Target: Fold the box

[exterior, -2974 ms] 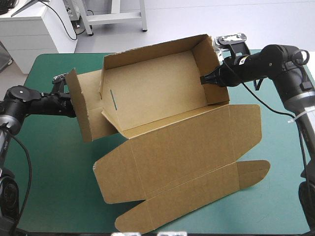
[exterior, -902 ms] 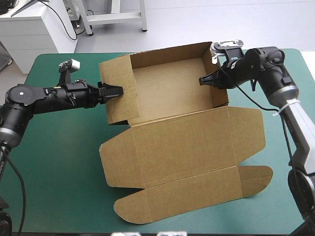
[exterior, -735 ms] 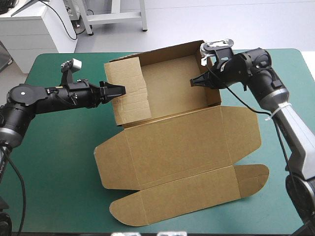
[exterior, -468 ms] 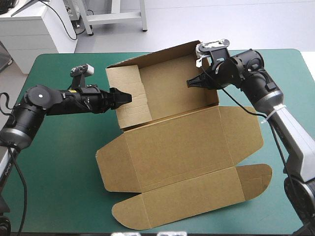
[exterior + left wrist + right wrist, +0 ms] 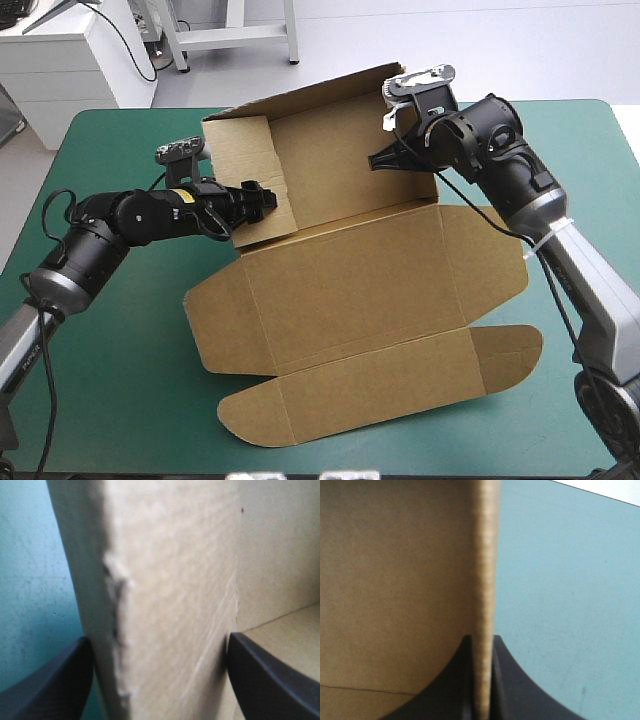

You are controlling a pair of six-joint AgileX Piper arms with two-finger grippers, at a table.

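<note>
- Box (image 5: 340, 165) of brown board is held over the middle of the table, a little toward the far edge. The tray part is tilted up off the table at the far side. The lid (image 5: 350, 290) is open toward the near edge, with its rounded flap (image 5: 380, 385) nearest.
- Left gripper (image 5: 262, 197) is at the left end wall (image 5: 245, 155). In its wrist view the black fingers (image 5: 55, 680) stand wide apart, one on each side of this thick, doubled-over wall. I judge that it straddles the wall to press the folded panel into place. Whether the fingers really press the board, I cannot tell.
- Right gripper (image 5: 378, 160) is nearly closed on the upper edge of the right end wall (image 5: 482, 580), with the thin sheet pinched between its fingers. This grip probably holds the wall upright and keeps the tray up off the table while the other end is worked.
- Teal-green cover (image 5: 110, 360) looks smooth and flat, so the board can slip on it easily. A hold at both ends therefore makes sense.
- Bare cover shows on the left and on the right of the box, so the lid has place to lie flat. The rounded flap, however, comes close to the near edge.
</note>
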